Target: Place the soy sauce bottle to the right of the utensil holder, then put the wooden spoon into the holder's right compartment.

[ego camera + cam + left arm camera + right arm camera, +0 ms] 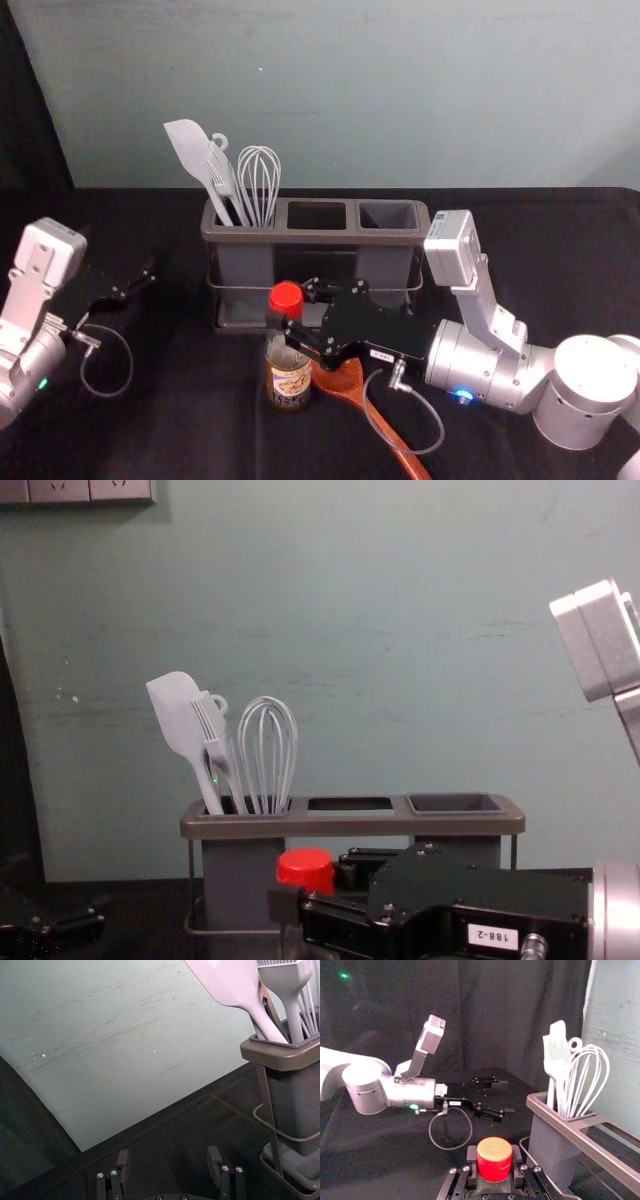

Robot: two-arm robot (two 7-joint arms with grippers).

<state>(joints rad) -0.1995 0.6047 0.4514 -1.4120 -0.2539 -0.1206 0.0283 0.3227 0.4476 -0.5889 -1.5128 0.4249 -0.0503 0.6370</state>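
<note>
Near the front of the grey utensil holder [322,238], just left of the wooden spoon [345,381], we are holding the soy sauce bottle [289,372] upright. Our right gripper [295,312] is reaching in from the right, its fingers closing on both sides near the red cap [494,1160]; whether the base is touching the black cloth [200,400], we cannot tell. At the far left, our left gripper [168,1156] is waiting beside the holder, fingers wide apart and holding nothing. The spoon is lying with its bowl beside the bottle, its handle running near and right. White utensils [267,755] are standing in the left compartment; the right one [388,216] is waiting empty.

We are watching for three risks: a low sideways carry could be catching the spoon or the holder's wire rail; the high grip could be letting the heavier base swing; releasing a tilted bottle could be tipping it over.
</note>
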